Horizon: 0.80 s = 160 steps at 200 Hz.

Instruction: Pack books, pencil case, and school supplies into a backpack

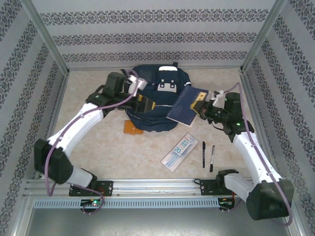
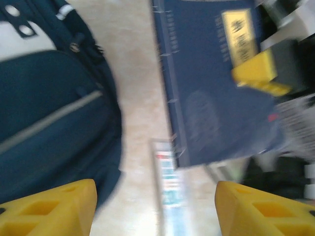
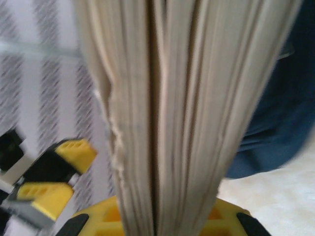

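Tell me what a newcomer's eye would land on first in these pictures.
The big navy backpack at the far centre of the table draws the eye first, with the left gripper open over it. At its right, the thin navy book hangs tilted above the table, the right gripper holding it with jaws shut on its edge. Nearer, the pale pencil case and two black pens lie flat.
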Tool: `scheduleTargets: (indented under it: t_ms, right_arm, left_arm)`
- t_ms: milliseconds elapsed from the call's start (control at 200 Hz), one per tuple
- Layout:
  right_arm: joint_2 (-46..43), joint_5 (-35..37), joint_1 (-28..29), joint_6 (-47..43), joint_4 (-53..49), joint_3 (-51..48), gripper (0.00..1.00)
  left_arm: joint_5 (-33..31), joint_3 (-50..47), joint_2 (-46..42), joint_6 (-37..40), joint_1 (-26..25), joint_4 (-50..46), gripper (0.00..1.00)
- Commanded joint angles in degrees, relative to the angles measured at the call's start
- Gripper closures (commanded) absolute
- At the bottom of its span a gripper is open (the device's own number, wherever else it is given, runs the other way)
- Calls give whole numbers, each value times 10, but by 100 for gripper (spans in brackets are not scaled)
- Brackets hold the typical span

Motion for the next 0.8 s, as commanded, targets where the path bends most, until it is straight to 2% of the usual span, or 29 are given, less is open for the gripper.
scheduleTargets:
  t_ms: [0,90,190,310,455,545,570,695,774,794]
  right_arm:
    - [-38,88,-30,-52,-89,-12,100]
    - [-44,95,-48,-87,-115,-13,100]
    - [-44,98,-58,-123,-146,-10,100]
    - [-55,104,-62,-136,-153,-19,100]
    - [-65,96,-62,-140,-151,-25,100]
    - [-66,84,-62,-141,-151,-27,100]
    - [-66,80,-62,-140,-150,-27,100]
    - [-64,27,-61,-130,-130,-43,100]
    - [-57,-18,-61,-149,-134,-53,100]
    - [-56,-29,-61,-153,-135,-57,100]
  left_arm:
    - [-190,46,74,208,-47,-120,32]
    - [-261,97,147,255,-62,-160,29]
    - [-287,148,220,281,-69,-198,28]
    - [-329,173,275,315,-84,-199,24]
    - [-362,214,328,297,-89,-189,22]
    - [-368,255,361,279,-89,-208,27]
    - [-374,263,369,274,-90,-211,32]
    - [-376,287,385,263,-89,-222,79]
    - [-360,294,371,250,-89,-223,99]
    - [-356,293,361,245,-89,-221,100]
